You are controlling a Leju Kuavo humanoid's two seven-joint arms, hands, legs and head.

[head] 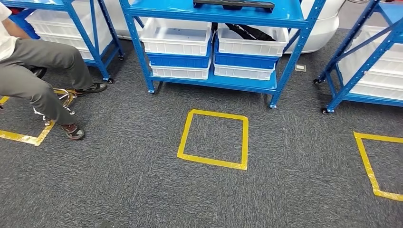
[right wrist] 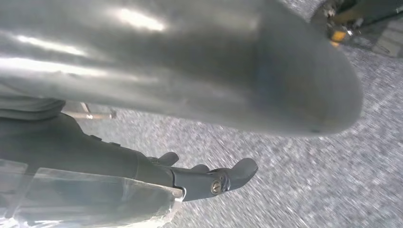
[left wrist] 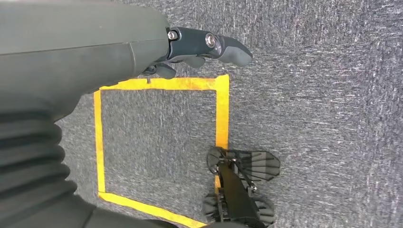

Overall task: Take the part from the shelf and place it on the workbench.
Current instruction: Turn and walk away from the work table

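Observation:
A blue shelf (head: 214, 80) stands straight ahead across the carpet. A flat black part (head: 233, 4) lies on its upper level, and another dark part (head: 252, 31) lies in the upper right white bin (head: 252, 43). My left hand (left wrist: 199, 50) hangs over the floor with its fingers loosely extended and nothing in it. My right hand (right wrist: 209, 175) hangs low over the carpet too, thumb and fingers apart, nothing between them. Some clear plastic (right wrist: 95, 197) shows beside its cover; I cannot tell what it is.
A yellow tape square (head: 214, 139) marks the carpet before the shelf, with another (head: 375, 166) at the right. A seated person (head: 38, 71) is at the left, feet on the floor. More blue shelves with white bins (head: 370, 57) flank both sides.

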